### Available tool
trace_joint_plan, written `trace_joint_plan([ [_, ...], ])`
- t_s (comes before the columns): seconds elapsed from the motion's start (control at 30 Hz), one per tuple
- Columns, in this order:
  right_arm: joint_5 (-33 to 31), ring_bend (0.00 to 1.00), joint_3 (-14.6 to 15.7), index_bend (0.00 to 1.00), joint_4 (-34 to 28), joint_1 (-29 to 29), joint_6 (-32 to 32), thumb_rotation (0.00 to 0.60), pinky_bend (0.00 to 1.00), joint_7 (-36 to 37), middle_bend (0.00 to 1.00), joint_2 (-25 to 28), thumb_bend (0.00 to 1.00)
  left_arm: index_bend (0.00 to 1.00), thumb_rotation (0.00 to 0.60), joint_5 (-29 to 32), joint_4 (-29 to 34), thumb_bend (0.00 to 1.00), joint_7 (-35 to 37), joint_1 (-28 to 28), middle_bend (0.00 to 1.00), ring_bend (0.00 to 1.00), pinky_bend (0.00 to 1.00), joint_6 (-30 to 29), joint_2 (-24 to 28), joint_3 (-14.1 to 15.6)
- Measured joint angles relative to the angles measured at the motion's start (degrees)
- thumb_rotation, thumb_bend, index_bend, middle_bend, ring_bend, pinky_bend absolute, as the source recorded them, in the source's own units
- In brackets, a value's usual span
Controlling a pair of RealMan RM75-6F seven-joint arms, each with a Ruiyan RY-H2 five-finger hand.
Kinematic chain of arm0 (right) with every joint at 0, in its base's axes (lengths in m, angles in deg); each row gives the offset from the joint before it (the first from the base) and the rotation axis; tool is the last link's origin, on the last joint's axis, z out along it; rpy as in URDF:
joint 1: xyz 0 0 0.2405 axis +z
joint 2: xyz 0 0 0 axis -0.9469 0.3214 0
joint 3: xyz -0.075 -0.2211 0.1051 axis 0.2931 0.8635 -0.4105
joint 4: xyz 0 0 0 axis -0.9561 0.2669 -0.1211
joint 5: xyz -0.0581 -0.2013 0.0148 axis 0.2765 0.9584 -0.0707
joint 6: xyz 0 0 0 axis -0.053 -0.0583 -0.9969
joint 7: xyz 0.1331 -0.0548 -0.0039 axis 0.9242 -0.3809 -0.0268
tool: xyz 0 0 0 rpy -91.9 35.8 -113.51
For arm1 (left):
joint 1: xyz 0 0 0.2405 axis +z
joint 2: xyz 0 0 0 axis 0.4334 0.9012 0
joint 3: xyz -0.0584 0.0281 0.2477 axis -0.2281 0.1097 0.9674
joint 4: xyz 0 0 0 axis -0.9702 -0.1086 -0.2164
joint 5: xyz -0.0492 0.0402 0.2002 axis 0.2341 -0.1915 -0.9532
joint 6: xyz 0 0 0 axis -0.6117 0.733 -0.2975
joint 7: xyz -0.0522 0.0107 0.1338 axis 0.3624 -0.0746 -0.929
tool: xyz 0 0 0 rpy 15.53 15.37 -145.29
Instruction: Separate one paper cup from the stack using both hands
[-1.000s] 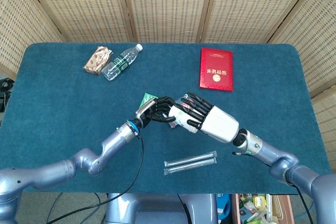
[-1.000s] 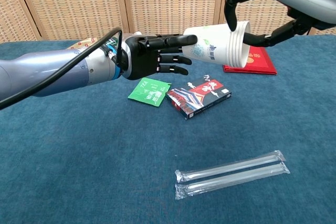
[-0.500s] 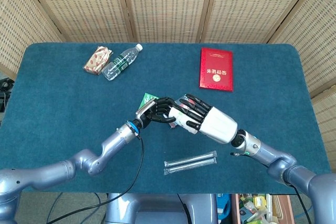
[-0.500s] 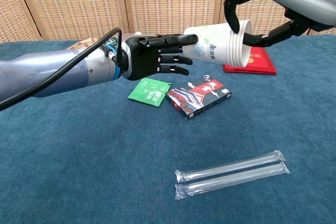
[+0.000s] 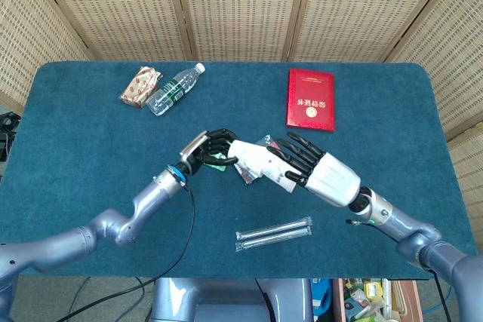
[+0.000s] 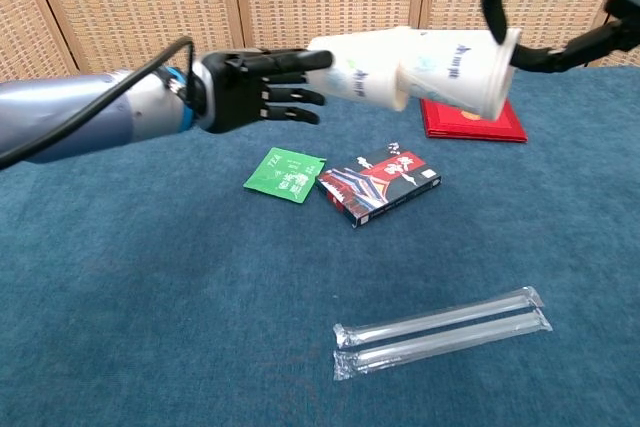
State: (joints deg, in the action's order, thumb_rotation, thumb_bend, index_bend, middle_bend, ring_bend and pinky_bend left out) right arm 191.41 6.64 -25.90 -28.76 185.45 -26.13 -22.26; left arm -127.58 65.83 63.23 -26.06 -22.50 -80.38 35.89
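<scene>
The white paper cups lie sideways in the air between my hands. My left hand (image 6: 255,92) (image 5: 202,151) grips the narrow base end of one cup (image 6: 355,55) (image 5: 249,157), which is drawn partway off the rest. My right hand (image 6: 560,7) (image 5: 313,171) holds the remaining stack (image 6: 460,65) (image 5: 278,173) around its wide rim, with the fingers curled over the edge. The pulled cup's mouth still sits around the stack's base end. In the head view my right hand covers much of the stack.
On the blue table (image 6: 150,297) below the cups lie a green tea packet (image 6: 285,174) and a patterned card box (image 6: 378,182). Two wrapped straws (image 6: 440,332) (image 5: 273,233) lie near the front. A red booklet (image 5: 310,99), a water bottle (image 5: 175,88) and a snack packet (image 5: 140,86) lie at the back.
My hands have moved apart: the left hand went left with one cup, the right hand went right with the stack. The cup now sticks out much further.
</scene>
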Motion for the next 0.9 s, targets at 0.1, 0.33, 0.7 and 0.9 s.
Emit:
trace_joint_plan([
  [0.1,-0.01,0.04,0.76,0.67,0.90,-0.95,0.48,0.600,0.15,0.00,0.01,1.18,0.53,0.50,0.600,-0.66,-1.09,0.15,-1.04,0.90,0.50,0.49,0.48,-0.33,2.32,0.58],
  [0.33,0.87,0.04,3.26,0.67,2.56,-1.99,-1.31,0.600,0.16,-1.56,0.02,5.38,0.53,0.50,0.600,-4.35,-4.59,0.16,-10.25,2.45,0.50,0.49,0.48,-3.39,6.95,3.55],
  [0.7,4.36,0.05,7.58,0.67,-3.73,-0.05,-10.99,0.600,0.19,-8.75,0.05,13.54,0.53,0.50,0.600,-8.05,-9.80,0.16,-40.47,5.46,0.50,0.49,0.48,-10.60,11.95,9.82],
  [0.9,6.65,0.05,9.79,0.67,-11.63,2.49,-19.62,0.600,0.20,-14.92,0.05,17.83,0.53,0.50,0.600,-7.60,-11.11,0.16,-52.94,7.91,0.50,0.49,0.48,-13.71,12.56,12.89],
])
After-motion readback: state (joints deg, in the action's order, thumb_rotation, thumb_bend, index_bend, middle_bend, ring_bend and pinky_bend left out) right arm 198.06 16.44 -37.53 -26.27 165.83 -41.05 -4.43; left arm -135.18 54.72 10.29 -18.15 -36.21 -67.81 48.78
